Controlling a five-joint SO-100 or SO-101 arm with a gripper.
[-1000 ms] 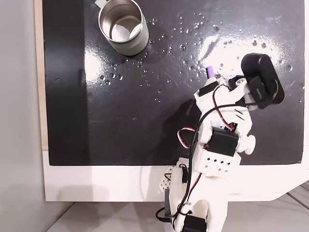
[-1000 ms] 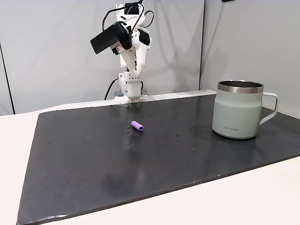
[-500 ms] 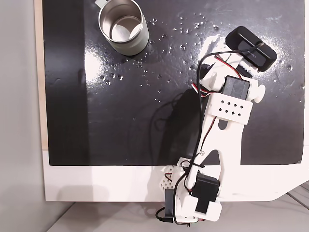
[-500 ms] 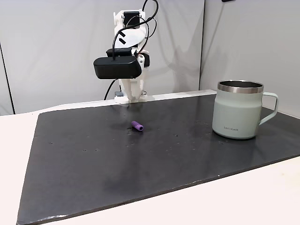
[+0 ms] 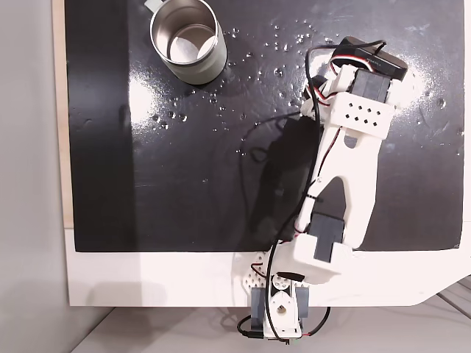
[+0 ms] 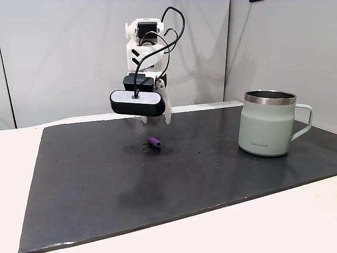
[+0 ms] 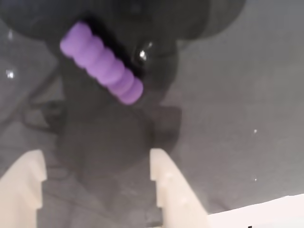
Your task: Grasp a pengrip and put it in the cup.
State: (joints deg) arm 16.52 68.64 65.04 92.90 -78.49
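Where the wrist view looks straight down, the purple ribbed pengrip (image 7: 101, 62) lies on its side in the upper left of the frame, on a dark wet mat (image 7: 228, 118); the gripper (image 7: 97, 171) shows as two pale fingertips rising from the bottom edge, spread wide apart with nothing between them, and the pengrip sits beyond the tips, untouched; a bright water droplet (image 7: 142, 54) glints just beside it.

Seen from the side in a fixed view, the pengrip (image 6: 154, 141) rests left of centre on the black mat (image 6: 79, 174); the gripper (image 6: 156, 117) hangs above it, clear of the surface, under a black wrist camera (image 6: 137, 103); the steel cup (image 6: 266, 123) stands upright at the right of the frame, handle pointing right, well apart from the pengrip.

From above in a fixed view, the white arm (image 5: 346, 176) reaches up the right side of the frame and covers the pengrip; the cup (image 5: 187, 38) stands at the upper left, its shiny inside visible; droplets (image 5: 287, 44) scatter across the mat's upper part.
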